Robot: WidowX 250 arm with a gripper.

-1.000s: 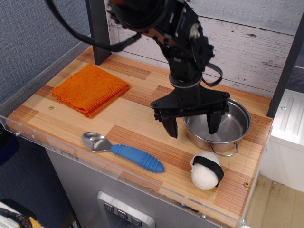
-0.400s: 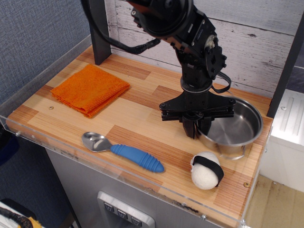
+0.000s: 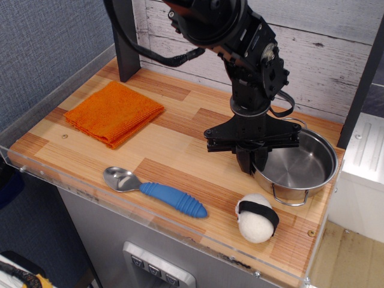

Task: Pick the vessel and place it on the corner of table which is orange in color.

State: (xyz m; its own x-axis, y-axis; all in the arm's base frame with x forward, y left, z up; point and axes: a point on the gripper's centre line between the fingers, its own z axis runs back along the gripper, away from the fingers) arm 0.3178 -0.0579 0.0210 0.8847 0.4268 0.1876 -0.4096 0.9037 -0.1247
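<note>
Your gripper (image 3: 249, 163) has closed on the pot (image 3: 297, 168); its fingers are pinched tight on the rim.

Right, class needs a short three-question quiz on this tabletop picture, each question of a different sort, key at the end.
1. True or false: the pot sits on the orange cloth.
2. Which lies nearest the front edge of the table? A) the cloth B) the spoon C) the pot
3. Fill in: the gripper is closed on the pot's ____ rim.

Key
1. False; they are at opposite ends.
2. B
3. Left, the side toward the cloth.
</note>
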